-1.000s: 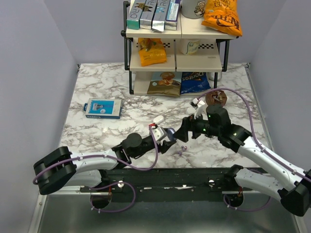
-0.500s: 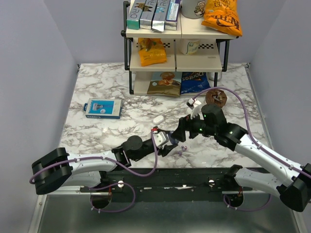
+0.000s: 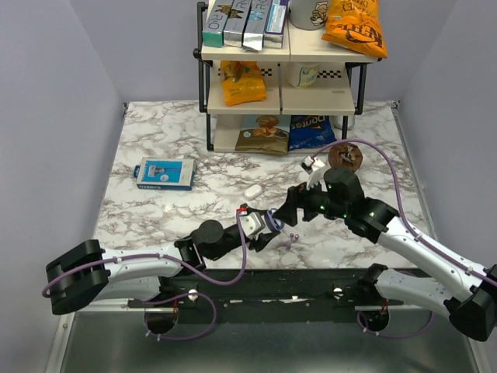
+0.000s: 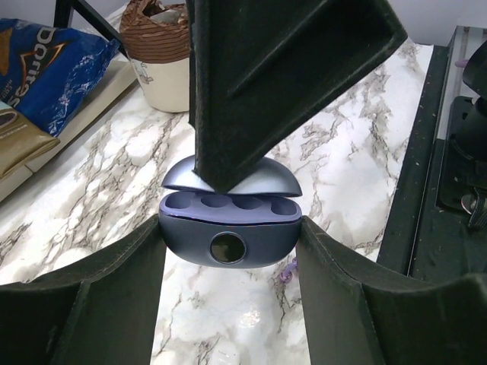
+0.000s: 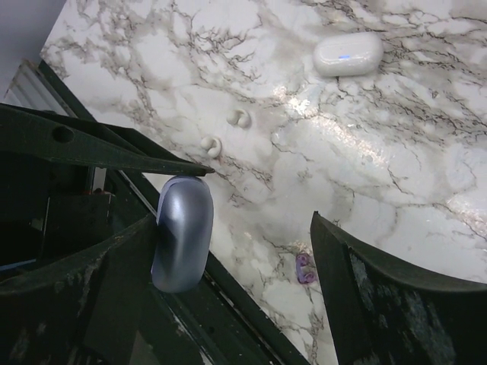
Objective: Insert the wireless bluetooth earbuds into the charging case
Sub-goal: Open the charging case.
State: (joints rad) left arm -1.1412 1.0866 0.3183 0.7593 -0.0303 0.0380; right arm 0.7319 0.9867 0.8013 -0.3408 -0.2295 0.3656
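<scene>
The lavender-blue charging case (image 4: 228,239) hangs well above the marble with its lid (image 4: 228,181) raised and its wells empty. My left gripper (image 4: 228,247) is shut on its lower half. My right gripper (image 5: 236,228) is open; its left finger (image 5: 114,266) rests against the lid (image 5: 183,232). The other finger stands well apart, over the table. Two tiny purple earbuds (image 3: 293,235) (image 3: 287,245) lie on the marble just right of the case. One earbud (image 5: 303,268) shows between the right fingers, and a bit of one earbud (image 4: 289,270) under the case.
A white oval case (image 3: 253,190) lies behind the held case, and two small white buds (image 5: 238,118) (image 5: 211,146) lie to its left, below the left arm. A blue box (image 3: 165,172) is at the left and a brown-topped cup (image 3: 345,158) at the right. A snack rack (image 3: 279,85) stands at the back.
My right gripper has barely moved, its finger still at the case lid. The left arm has shifted the case slightly toward the near edge.
</scene>
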